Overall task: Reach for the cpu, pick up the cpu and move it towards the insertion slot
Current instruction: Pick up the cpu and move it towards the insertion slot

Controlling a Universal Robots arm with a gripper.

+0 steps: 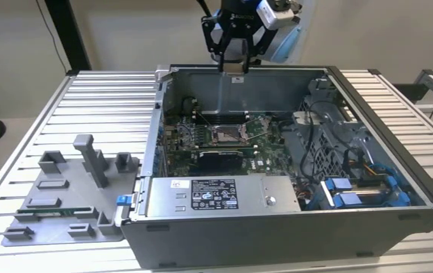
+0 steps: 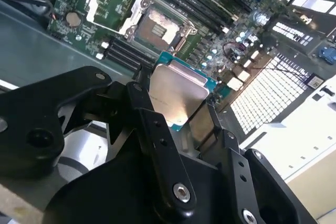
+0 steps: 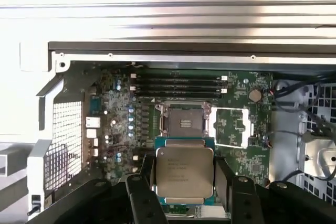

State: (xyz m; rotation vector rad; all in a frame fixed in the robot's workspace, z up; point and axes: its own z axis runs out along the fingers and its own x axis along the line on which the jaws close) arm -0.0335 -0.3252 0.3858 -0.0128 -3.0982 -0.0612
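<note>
Cpu (image 3: pixel 185 176) in claw (image 3: pixel 185 182), print unreadable.

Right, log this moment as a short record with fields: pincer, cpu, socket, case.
pincer: shut on the cpu, raised above the open computer case in the exterior view
cpu: held flat between the fingers, silvery face toward the first wrist view, teal edge visible
insertion slot: on the green motherboard, frame flipped open, centre bare, nothing seated in it
cpu versus slot: apart, not yet in the slot
</note>
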